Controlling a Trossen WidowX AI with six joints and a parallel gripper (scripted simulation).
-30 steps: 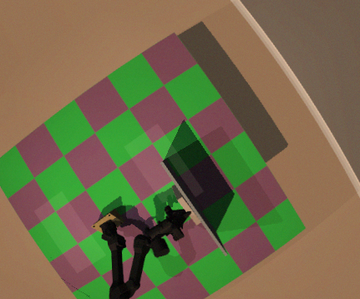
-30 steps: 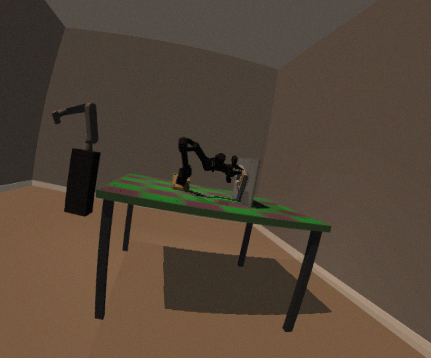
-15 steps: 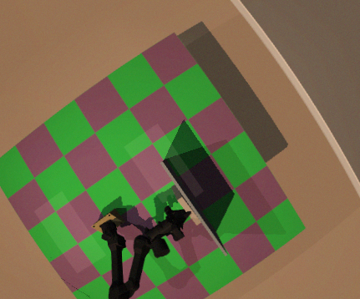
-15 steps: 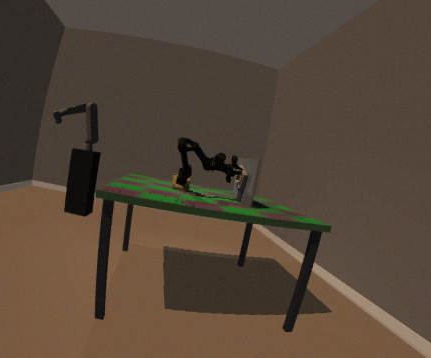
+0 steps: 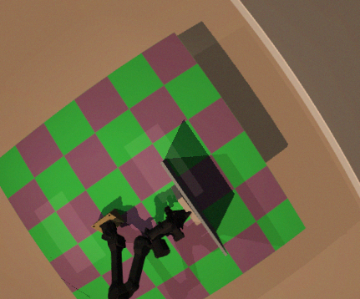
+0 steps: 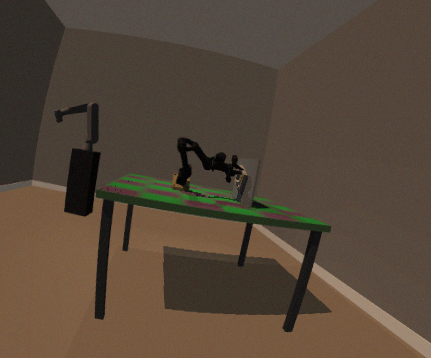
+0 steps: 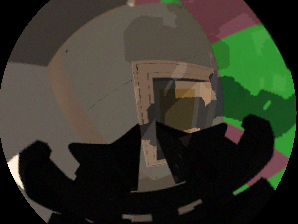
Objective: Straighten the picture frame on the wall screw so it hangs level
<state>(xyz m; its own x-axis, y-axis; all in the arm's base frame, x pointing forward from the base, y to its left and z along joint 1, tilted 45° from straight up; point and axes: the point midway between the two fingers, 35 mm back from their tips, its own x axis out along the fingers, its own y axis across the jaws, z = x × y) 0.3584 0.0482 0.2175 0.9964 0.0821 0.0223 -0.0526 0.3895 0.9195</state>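
Picture frame (image 5: 194, 216) (image 6: 242, 183) (image 7: 144, 97), one: hung upright on the near face of a grey upright panel (image 5: 195, 207) (image 6: 253, 175) (image 7: 95, 95), which stands on my desk (image 5: 106, 154) (image 6: 212, 212) (image 7: 250, 55). Its front faces my arm (image 5: 135, 267) (image 6: 197, 147); in the wrist view its long axis runs up and down the picture, leaning a little, though that camera's own tilt keeps me from judging level. Border: rectangular, pale tan, wood-like, with dark dashed lines; inner picture dark, with olive-brown and orange-tan blocks. Hand (image 5: 189, 214) (image 6: 242, 171) (image 7: 147, 125), black, pointed fingers: drawn narrow about the frame's left border in the wrist view, as far as I can make out. Desk: checked green and dull mauve, dark legs. Arm: black, jointed, on a yellow-tan base (image 5: 98, 225) (image 6: 175, 185). Obscured: the frame's lower part, behind the fingers; the screw and the notched strip, out of my sight; the arm's elbow, cut by the top view's lower edge.
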